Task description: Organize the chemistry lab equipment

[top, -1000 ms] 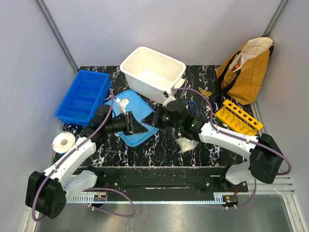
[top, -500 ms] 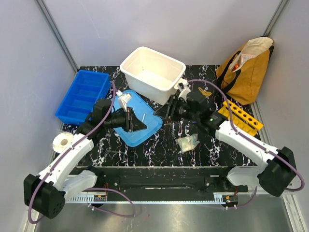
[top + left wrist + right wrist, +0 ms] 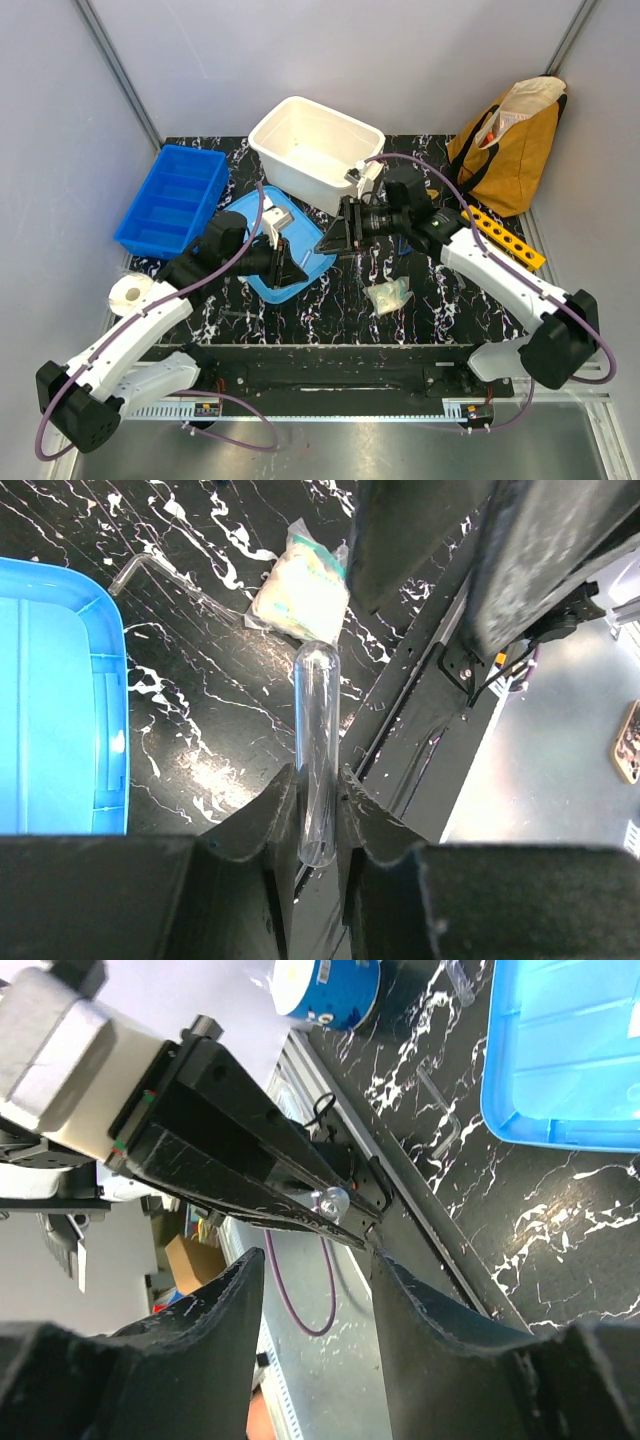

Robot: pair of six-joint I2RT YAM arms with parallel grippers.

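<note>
Left claw grips a clear, round-ended test tube; right claw gapes, released.

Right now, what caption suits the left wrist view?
Clear test tube pinched between the left fingers over the marbled black table, blue tray at left, bagged packet beyond.

The marbled table bears blue bin, yellow rack, plastic packet.

No legible text, label, brand, number or sign on anything in view.
</note>
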